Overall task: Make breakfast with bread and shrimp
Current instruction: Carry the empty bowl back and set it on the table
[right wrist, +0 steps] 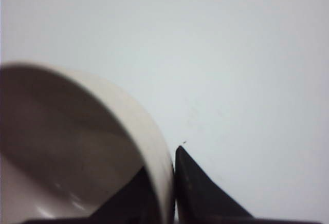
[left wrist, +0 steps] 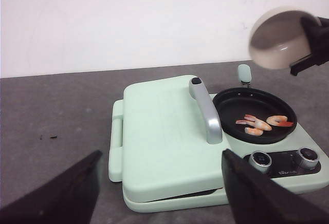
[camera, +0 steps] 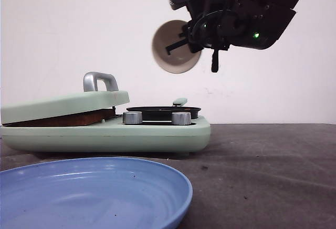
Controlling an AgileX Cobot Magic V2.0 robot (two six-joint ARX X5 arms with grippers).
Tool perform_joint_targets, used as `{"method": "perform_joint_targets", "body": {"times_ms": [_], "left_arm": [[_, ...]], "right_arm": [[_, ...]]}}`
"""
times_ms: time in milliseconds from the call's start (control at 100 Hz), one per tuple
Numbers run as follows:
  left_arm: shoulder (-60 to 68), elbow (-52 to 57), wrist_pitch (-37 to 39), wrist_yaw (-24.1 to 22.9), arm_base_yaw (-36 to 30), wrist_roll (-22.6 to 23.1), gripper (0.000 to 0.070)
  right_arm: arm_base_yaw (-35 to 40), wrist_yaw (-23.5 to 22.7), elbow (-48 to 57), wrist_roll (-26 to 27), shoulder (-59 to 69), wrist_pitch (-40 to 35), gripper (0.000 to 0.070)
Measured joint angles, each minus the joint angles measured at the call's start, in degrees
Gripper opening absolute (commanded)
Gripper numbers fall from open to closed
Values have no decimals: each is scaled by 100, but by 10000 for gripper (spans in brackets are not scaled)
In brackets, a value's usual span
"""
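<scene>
R gripper (camera: 195, 33): up in the air over the pan side of the cooker, clamped on the rim of a beige bowl (camera: 172, 46); one finger (right wrist: 205, 193) outside the wall, the other inside. Bowl tipped on its side, mouth facing the robot's left.
L gripper (left wrist: 159, 193): fingers spread wide, nothing btwn them; hovers nr the front of the worktop, just in front of the cooker lid.
Cooker (camera: 157, 134): mint-green breakfast maker, mid worktop, left of centre; two silver knobs (camera: 181, 118) on its front face.
Lid (left wrist: 164, 131): green w/ grey handle (left wrist: 206, 112), lowered but not fully flat, gap at the front edge.
Bread (camera: 68, 118): brown crust edge shows in that gap, under the lid on the cooker's left half; can't tell how many slices.
Pan (left wrist: 255, 114): black, round, on the cooker's right half, green handle pointing to the back edge.
Shrimp (left wrist: 264, 123): a few pink pcs lying in the pan, close together.
Plate (camera: 94, 192): blue, front-left corner of the worktop, apart from the cooker.
</scene>
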Motion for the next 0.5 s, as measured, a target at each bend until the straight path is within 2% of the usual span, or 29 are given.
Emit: {"method": "perform_joint_targets", "body": {"times_ms": [100,180,360,500], "left_arm": [[0,0,0,0,0,0,399],[0,0,0,0,0,0,399],[0,0,0,0,0,-2,399],[0,0,0,0,0,0,399]], "right_arm": [[-162,0,20,328,-367,-1082,3],[-358,-284,245,839,-765,-2352,3],[-1045,-1646,1515,2341,-1296,-5493,2],[-1648,-2699,2439,3165,-1300,-7934,2]]}}
